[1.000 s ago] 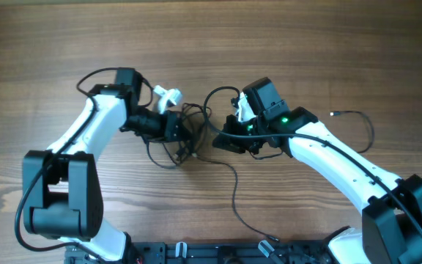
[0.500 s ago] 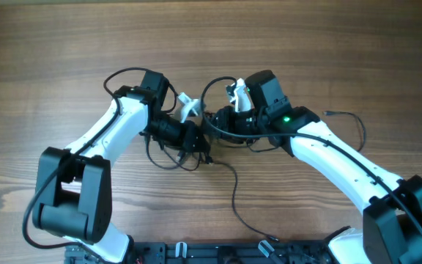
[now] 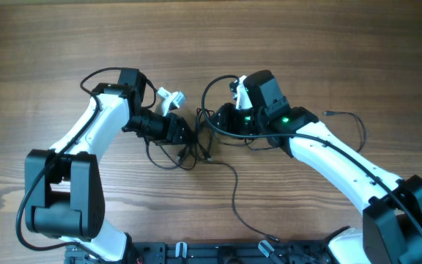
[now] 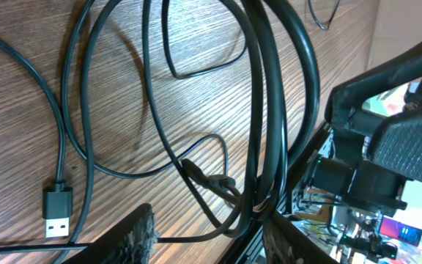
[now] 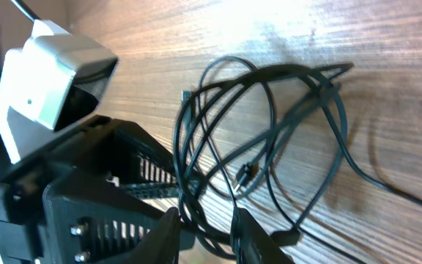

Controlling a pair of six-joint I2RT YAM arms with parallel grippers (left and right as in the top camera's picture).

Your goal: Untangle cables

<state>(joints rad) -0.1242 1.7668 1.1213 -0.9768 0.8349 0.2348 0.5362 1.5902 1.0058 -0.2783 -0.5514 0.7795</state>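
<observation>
The cables point(image 3: 196, 147) are thin black cords looped in a loose tangle mid-table, between my two grippers. My left gripper point(image 3: 187, 135) is at the tangle's left side. In the left wrist view it point(image 4: 208, 220) stands open, with a few strands of the cables point(image 4: 258, 110) running through the gap close to the right finger point(image 4: 288, 242). A USB plug point(image 4: 57, 213) lies flat to the left. My right gripper point(image 3: 211, 123) is at the tangle's upper right. In the right wrist view its jaws point(image 5: 205, 216) stand narrowly apart with strands of the cables point(image 5: 269, 125) between them.
One cable tail point(image 3: 234, 192) runs from the tangle toward the table's front edge. Another cord point(image 3: 354, 119) with a small plug end lies to the right, beside the right arm. The arms' own thicker black wires arch above both wrists.
The left gripper opened wider; it swung right into the tangle and came back left. The right gripper moved up, opened, then narrowed a little around the strands.
</observation>
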